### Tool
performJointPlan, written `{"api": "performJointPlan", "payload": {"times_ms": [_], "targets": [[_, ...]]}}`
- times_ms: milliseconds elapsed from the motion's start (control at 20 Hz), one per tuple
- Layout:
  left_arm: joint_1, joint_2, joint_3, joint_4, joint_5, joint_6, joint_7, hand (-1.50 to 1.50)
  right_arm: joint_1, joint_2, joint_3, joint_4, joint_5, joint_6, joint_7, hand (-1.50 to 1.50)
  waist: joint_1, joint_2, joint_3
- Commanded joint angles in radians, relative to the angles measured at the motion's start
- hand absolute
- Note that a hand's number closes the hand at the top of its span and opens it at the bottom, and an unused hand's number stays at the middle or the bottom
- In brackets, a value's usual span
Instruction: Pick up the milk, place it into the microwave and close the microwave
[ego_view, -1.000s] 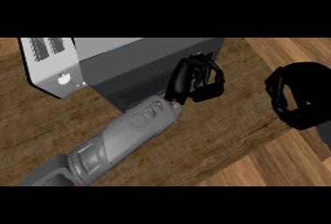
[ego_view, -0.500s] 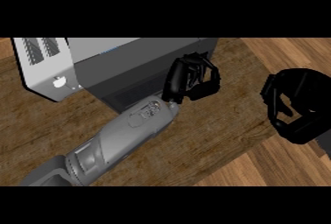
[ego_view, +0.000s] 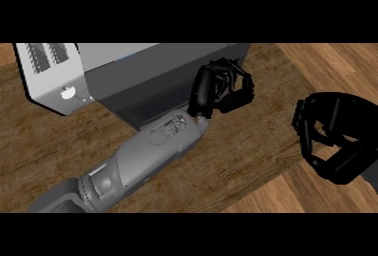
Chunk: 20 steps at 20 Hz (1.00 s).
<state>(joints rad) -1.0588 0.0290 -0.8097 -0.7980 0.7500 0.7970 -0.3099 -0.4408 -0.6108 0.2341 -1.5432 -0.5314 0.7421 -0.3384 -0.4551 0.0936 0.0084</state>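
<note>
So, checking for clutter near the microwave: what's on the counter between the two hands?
Nothing: in the head view only bare wooden counter shows between the left hand, beside the microwave, and the right hand. No milk is visible.

A dark wooden counter (ego_view: 44, 145) is seen from above, edged at right by what may be lighter wooden flooring (ego_view: 339, 65).

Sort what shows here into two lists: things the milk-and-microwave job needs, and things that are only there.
Part of the job:
- microwave, at the upper left
- left hand, fingers curled, by the microwave's front
- milk: not visible in this view

Only there:
- wooden counter
- right hand, at the right edge, holding nothing visible
</note>
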Motion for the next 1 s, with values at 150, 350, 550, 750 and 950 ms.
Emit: {"api": "performJointPlan", "payload": {"times_ms": [150, 350, 550, 750, 950], "targets": [[0.049, -0.029, 0.203, -0.027, 0.209, -0.047, 0.048, 1.5, 0.068, 0.007, 0.085, -0.048, -0.03, 0.074, 0.014, 1.5, 0.04, 0.034, -0.019], [0.077, -0.029, 0.226, -0.013, 0.267, -0.119, 0.031, 1.5, 0.11, 0.016, 0.105, -0.08, -0.038, 0.052, 0.032, 1.5, 0.068, 0.033, -0.016], [0.103, -0.029, 0.226, 0.007, 0.319, -0.193, 0.021, 1.5, 0.149, 0.031, 0.12, -0.13, -0.04, 0.021, 0.041, 1.5, 0.094, 0.021, -0.016], [0.122, -0.014, 0.211, 0.028, 0.35, -0.275, -0.005, 1.5, 0.186, 0.042, 0.123, -0.18, -0.045, -0.002, 0.037, 1.5, 0.109, 0.016, -0.016], [0.148, 0.002, 0.198, 0.05, 0.388, -0.348, -0.013, 1.5, 0.241, 0.048, 0.152, -0.225, -0.03, -0.021, 0.048, 1.5, 0.129, 0.009, -0.017]]}}
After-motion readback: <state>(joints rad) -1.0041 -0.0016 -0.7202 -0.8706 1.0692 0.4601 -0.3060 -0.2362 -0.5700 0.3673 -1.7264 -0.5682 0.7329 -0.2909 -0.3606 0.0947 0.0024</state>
